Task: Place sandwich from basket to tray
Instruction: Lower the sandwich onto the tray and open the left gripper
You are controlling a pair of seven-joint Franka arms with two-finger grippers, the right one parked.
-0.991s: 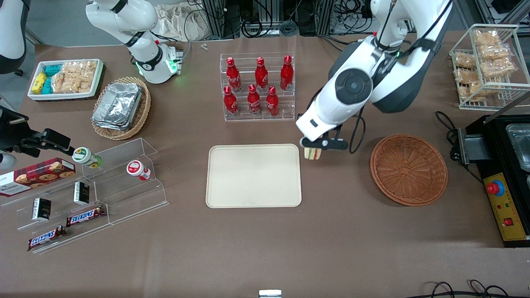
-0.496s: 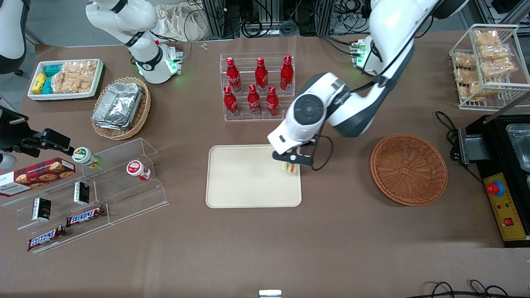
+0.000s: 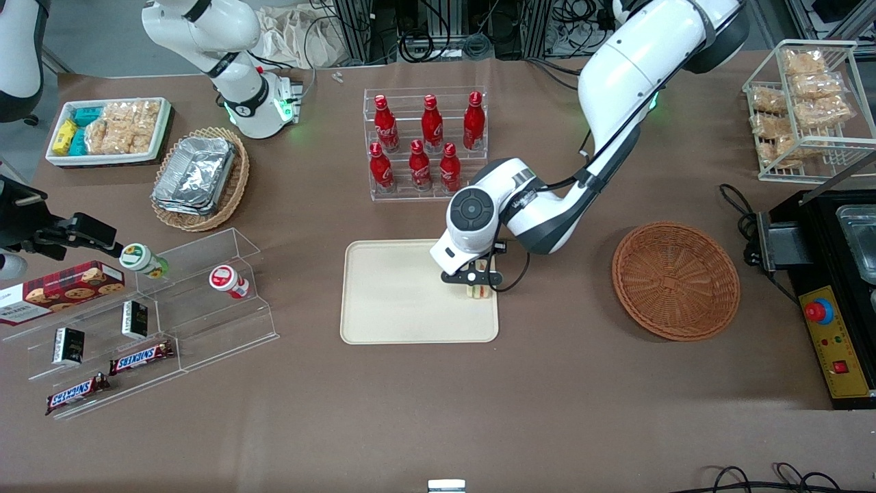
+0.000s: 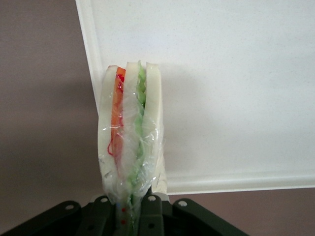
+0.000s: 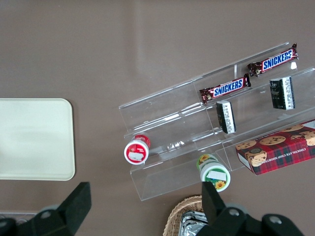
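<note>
The gripper (image 3: 477, 282) has come in from the basket (image 3: 675, 279) side and now sits low over the tray (image 3: 404, 301) at its 3 o'clock edge — fingers pinching the sandwich (image 3: 478, 290), release is next.

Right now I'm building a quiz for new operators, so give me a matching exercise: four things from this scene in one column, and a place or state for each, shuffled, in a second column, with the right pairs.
Things
1. sandwich
2. basket
3. gripper
4. red bottles

Places or states
A. standing in a clear rack, farther from the front camera than the tray
B. nothing in it, toward the working arm's end of the table
C. wrapped in clear film, held over the tray's edge
D. shut on the wedge, above the tray

Pairs: 1-C, 2-B, 3-D, 4-A
</note>
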